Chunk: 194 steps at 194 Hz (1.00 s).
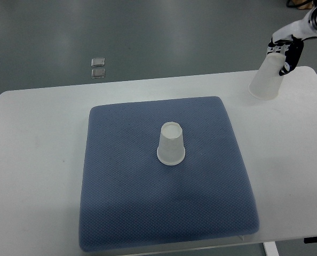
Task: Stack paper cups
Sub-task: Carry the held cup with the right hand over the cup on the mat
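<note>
One white paper cup [171,144] stands upside down near the middle of the blue mat [126,213]. A second white paper cup [266,79] is held above the table's far right corner, mouth down and tilted. My right hand [285,55] comes in from the upper right edge, and its black fingers [292,56] are curled around the base of that cup. My left arm does not show.
The mat lies on a white table [36,160] whose far edge runs just behind the held cup. Two small clear squares [98,67] lie on the grey floor beyond the table.
</note>
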Each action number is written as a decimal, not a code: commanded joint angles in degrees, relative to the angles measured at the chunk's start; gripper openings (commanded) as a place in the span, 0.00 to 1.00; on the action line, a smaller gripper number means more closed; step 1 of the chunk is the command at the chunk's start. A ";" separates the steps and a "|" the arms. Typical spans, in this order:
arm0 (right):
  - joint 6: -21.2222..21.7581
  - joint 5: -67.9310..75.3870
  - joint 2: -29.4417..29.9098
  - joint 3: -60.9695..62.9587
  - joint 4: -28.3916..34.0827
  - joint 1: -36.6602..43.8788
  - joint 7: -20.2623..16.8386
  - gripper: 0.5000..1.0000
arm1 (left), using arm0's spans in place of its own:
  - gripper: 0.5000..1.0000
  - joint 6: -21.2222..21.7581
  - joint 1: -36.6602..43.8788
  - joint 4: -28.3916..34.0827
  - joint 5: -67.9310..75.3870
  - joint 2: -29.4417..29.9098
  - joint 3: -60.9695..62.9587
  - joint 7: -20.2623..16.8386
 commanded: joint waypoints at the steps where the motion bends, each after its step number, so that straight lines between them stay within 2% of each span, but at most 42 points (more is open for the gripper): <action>1: 1.98 -0.01 -1.46 -2.83 3.82 7.77 0.00 0.32 | 1.00 -0.01 -0.07 -0.11 0.02 0.00 0.00 0.02; 34: 3.74 -0.01 -2.52 -5.47 9.89 17.61 0.00 0.32 | 1.00 -0.19 -0.07 -0.11 0.11 0.00 0.00 0.02; 82: 3.74 1.22 -1.02 -4.68 15.43 22.98 0.00 0.32 | 1.00 -0.28 -0.07 -0.11 0.02 0.00 -0.09 0.02; 119: 2.95 11.41 6.18 -2.93 16.22 23.68 0.00 0.32 | 1.00 -0.19 -0.07 -0.11 -0.07 0.00 -0.18 0.02; 138: 2.51 15.98 11.89 -1.52 16.22 24.38 0.00 0.32 | 1.00 -0.19 -0.07 -0.11 -0.16 0.00 -0.18 0.02; 174: 2.16 20.03 18.58 1.29 16.48 25.00 0.09 0.32 | 1.00 -0.19 -0.07 -0.02 -0.25 0.00 -0.18 0.02; 194: 0.58 21.52 21.74 1.64 16.57 25.00 0.09 0.32 | 1.00 -0.19 -0.07 -0.02 -0.25 0.00 -0.27 -0.07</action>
